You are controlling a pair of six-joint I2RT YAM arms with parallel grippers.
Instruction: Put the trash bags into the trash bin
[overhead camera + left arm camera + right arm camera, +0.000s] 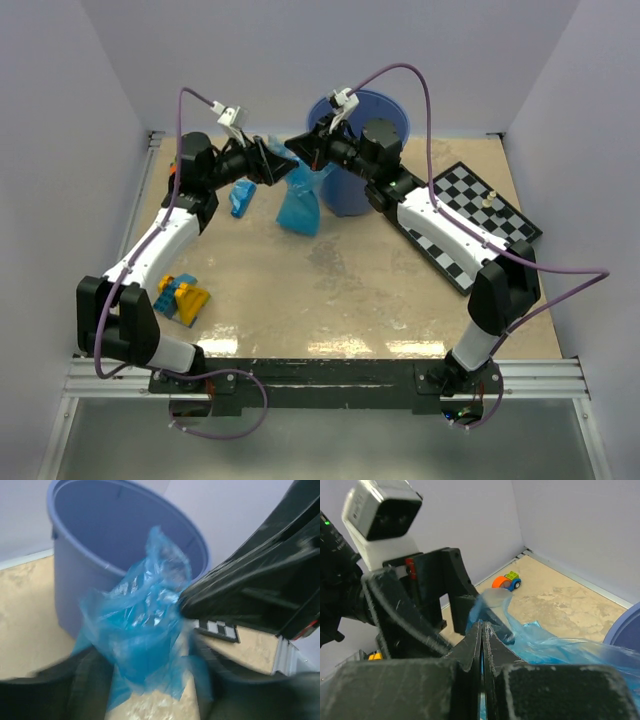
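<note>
A crinkly blue trash bag point(300, 205) hangs above the table just left of the trash bin point(365, 120), a round blue bucket at the back. My right gripper point(303, 152) is shut on the bag's top edge; in the right wrist view its jaws point(482, 627) are pressed together on the film point(560, 647). My left gripper point(272, 160) faces it from the left, open. In the left wrist view the bag point(145, 625) hangs between and ahead of its blurred fingers point(70, 687), in front of the bin point(100, 555).
A small blue piece point(242, 198) lies on the table left of the bag; bag or block, I cannot tell. Toy blocks point(183, 298) sit at the front left. A chessboard point(475, 225) lies on the right. A small toy car point(506, 581) is near the back wall.
</note>
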